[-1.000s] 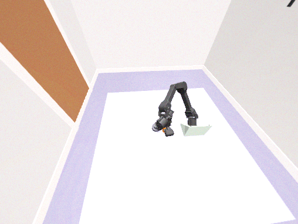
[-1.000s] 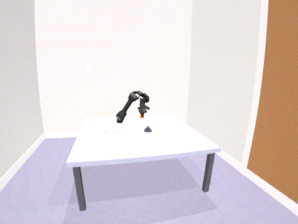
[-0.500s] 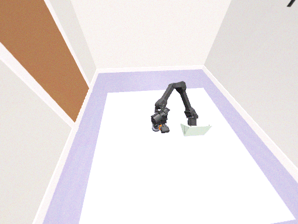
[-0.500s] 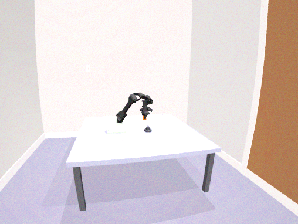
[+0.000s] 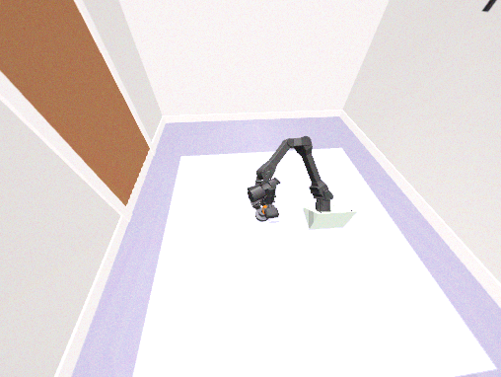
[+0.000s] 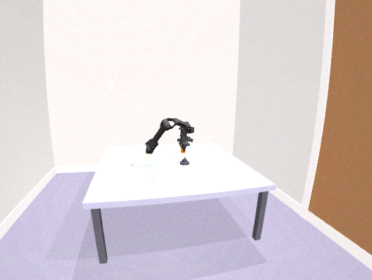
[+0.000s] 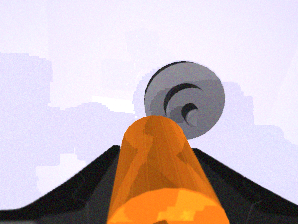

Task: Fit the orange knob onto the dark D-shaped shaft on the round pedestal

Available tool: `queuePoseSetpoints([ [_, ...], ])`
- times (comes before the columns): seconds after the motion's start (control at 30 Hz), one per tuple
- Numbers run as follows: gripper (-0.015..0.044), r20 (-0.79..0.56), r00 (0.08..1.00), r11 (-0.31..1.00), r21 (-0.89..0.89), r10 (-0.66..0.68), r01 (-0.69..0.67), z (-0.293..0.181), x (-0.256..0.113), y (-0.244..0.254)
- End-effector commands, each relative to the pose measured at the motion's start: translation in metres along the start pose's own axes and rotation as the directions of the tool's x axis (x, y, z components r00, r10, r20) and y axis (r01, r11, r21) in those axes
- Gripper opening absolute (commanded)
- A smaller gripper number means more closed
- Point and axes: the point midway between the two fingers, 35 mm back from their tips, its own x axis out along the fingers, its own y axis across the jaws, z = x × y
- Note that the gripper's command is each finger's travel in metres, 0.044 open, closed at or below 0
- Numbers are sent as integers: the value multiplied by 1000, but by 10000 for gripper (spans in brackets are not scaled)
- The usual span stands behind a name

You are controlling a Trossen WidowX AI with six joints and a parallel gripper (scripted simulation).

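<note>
The orange knob is held upright between the fingers of my gripper, which is shut on it. In the exterior view the knob hangs in the air above the round pedestal, with a gap between them. In the wrist view the pedestal lies beyond the knob's far end and a little to the right. The dark shaft stands at the pedestal's middle, close to the knob's edge in that view. The shaft's flat side cannot be made out.
A pale green angled panel stands on the white table in front of the arm's base. The arm arches from there over to the pedestal.
</note>
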Motion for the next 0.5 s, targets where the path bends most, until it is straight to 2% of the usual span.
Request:
queuePoseSetpoints([
  [0.0,0,8,1000,1000,1,-5,5,3,2,-11],
  [0.47,0,3,1000,1000,4,-20,20,6,17,-36],
])
